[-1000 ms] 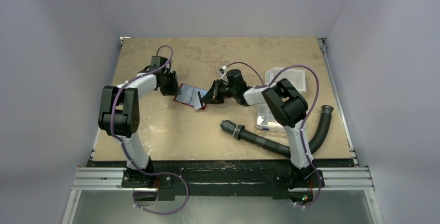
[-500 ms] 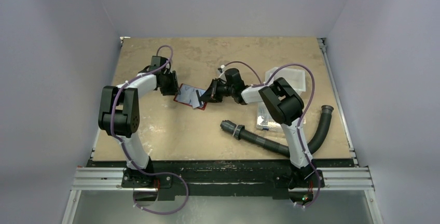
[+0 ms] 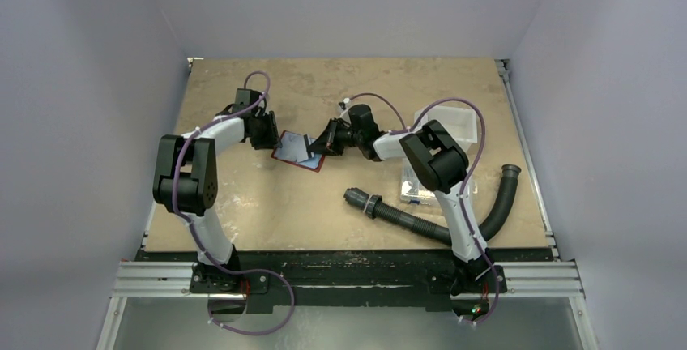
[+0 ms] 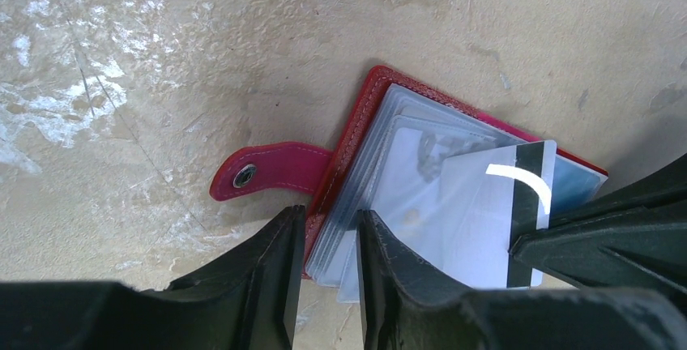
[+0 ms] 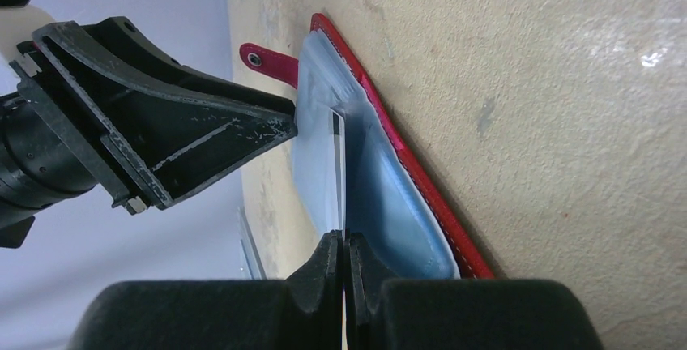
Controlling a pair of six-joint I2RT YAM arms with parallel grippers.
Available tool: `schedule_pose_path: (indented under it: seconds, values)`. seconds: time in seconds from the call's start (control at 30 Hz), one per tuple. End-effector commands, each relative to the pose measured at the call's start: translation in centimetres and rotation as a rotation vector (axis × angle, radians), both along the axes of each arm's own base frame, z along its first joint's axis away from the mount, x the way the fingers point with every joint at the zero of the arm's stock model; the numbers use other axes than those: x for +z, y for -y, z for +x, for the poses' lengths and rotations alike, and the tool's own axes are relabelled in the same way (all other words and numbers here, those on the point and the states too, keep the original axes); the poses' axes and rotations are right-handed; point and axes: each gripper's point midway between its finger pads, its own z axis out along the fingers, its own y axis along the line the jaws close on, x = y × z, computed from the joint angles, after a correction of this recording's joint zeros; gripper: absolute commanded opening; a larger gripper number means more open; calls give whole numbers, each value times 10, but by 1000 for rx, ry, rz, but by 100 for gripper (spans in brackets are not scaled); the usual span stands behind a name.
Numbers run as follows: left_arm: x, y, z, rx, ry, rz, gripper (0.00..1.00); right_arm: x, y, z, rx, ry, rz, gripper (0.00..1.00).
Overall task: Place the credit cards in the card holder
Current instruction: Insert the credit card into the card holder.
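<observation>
We see the left gripper (image 4: 328, 273) partly closed, nipping the near edge of the open red card holder (image 4: 381, 164), which lies flat on the table (image 4: 162, 58). The right gripper (image 5: 344, 245) is pressed tight on a white credit card (image 4: 494, 212), whose far end sits against the holder's clear sleeves.

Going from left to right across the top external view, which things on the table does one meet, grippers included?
left gripper → card holder → right gripper → white tray
</observation>
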Motion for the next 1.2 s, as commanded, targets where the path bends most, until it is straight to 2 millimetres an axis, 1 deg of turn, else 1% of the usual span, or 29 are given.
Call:
schedule_pose_path:
  seconds: [0.0, 0.4, 0.5, 0.57, 0.7, 0.77, 0.93, 1.0, 1.1, 1.17]
  values:
    - [-10, -6, -17, -11, -44, 35, 32, 7, -2, 24, -80, 54, 21, 0]
    - [-10, -5, -19, -14, -44, 35, 31, 2, 1, 34, -156, 82, 27, 0]
    - [-10, -5, -20, -15, -43, 35, 31, -2, 2, 36, -164, 82, 20, 0]
    - [-9, -4, -20, -17, -42, 33, 31, -4, -2, 34, -153, 82, 24, 0]
    - [-9, -3, -19, -18, -39, 29, 31, -5, -11, 24, -106, 79, 41, 0]
    - [-8, -3, -19, -18, -37, 29, 31, -7, -14, 15, -79, 71, 52, 0]
    - [-5, -3, -19, -19, -29, 29, 30, -1, -18, -3, 8, 61, 108, 0]
    - [-5, -3, -20, -17, -30, 28, 30, 0, -17, -6, 25, 63, 100, 0]
    - [-5, -2, -23, -18, -33, 23, 30, -4, -18, -13, 58, 27, 84, 0]
    - [-6, 1, -25, -21, -37, 14, 30, -4, -18, -13, 67, 22, 85, 0]
